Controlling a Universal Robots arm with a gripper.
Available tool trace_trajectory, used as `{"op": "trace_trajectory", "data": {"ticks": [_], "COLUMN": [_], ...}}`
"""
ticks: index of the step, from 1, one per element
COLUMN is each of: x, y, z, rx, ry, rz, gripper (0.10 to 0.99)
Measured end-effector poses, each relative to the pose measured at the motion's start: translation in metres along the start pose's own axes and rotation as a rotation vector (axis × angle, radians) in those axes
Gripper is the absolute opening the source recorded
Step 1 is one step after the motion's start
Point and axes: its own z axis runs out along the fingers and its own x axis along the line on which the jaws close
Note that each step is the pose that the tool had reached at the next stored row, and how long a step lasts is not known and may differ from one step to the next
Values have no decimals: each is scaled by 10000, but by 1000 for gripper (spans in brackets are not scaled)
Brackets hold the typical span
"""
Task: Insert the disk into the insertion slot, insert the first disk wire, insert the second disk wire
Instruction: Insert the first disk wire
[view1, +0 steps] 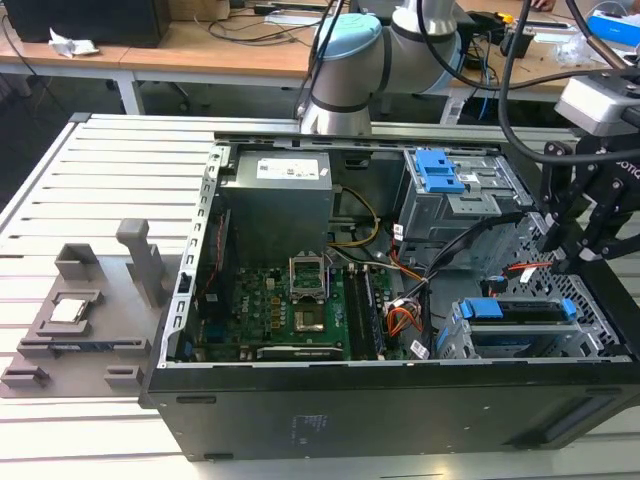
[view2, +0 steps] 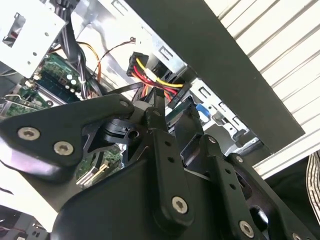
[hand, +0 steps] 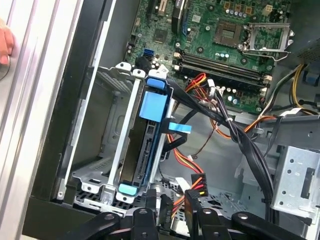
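Note:
The disk (hand: 146, 150), silver in a bright blue carrier, sits inside the insertion slot (hand: 100, 150), a grey perforated cage at the case's front corner; in the exterior view the disk (view1: 520, 310) lies low on the right. My gripper (view1: 562, 252) hangs just above that cage. In both wrist views a black connector (hand: 196, 183) with red, yellow and orange leads, the disk wire (view2: 142, 70), sits at the fingertips, and its leads run between them. The gripper (hand: 172, 206) (view2: 172, 107) is part open around this disk wire, a short way from the disk's end.
The open computer case (view1: 300, 420) lies on a slatted white table. A taller grey bay with a blue latch (view1: 440, 170), the power supply (view1: 275, 195), the motherboard (view1: 300, 310) and loose cable bundles (hand: 235, 135) crowd the inside. A grey fixture (view1: 70, 315) lies on the exterior view's left. A hand (hand: 4, 45) rests outside the case.

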Motion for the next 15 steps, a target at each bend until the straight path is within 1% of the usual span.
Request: {"op": "trace_trajectory", "data": {"ticks": [1,3,5,6,11,12,13,14,15], "x": [-7,-12,-10,-8,-8,-8,-8,-8,-8], "y": [-21,-40,-64,-72,-73,-73,-74,-74,-74], "z": [13,35,62,64,67,67,66,66,67], "rx": [-23,-54,-94,-101,-101,-101,-101,-101,-101], "ry": [71,172,310,335,331,331,334,333,332], "rz": [1,5,10,11,11,11,11,11,11], "gripper": [361,361,361,361,361,345,216,169,169]}}
